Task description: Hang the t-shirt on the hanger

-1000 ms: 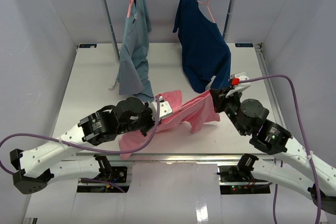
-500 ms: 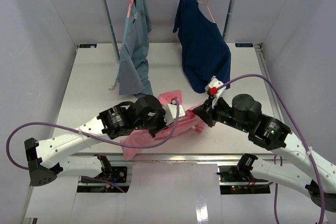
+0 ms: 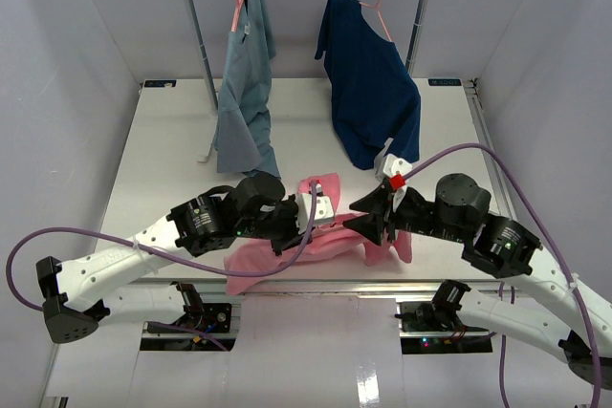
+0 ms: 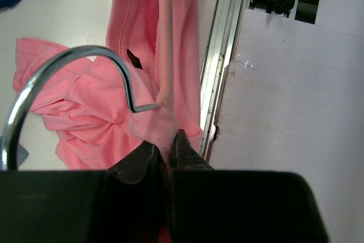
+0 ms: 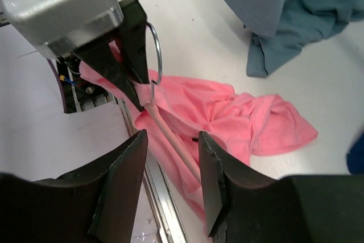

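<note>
The left gripper [image 4: 169, 146] is clamped on the neck of the hanger [image 4: 166, 38], just below its metal hook [image 4: 62, 64]. A fold of the t-shirt [image 5: 239, 118] collar is pinched together with it. One hanger arm runs straight away from the fingers, along the pink fabric. The rest of the shirt lies crumpled on the table [image 5: 193, 38] under both tools. The right gripper [image 5: 170, 138] hangs above the shirt, facing the left one, with its fingers spread and holding nothing.
</note>
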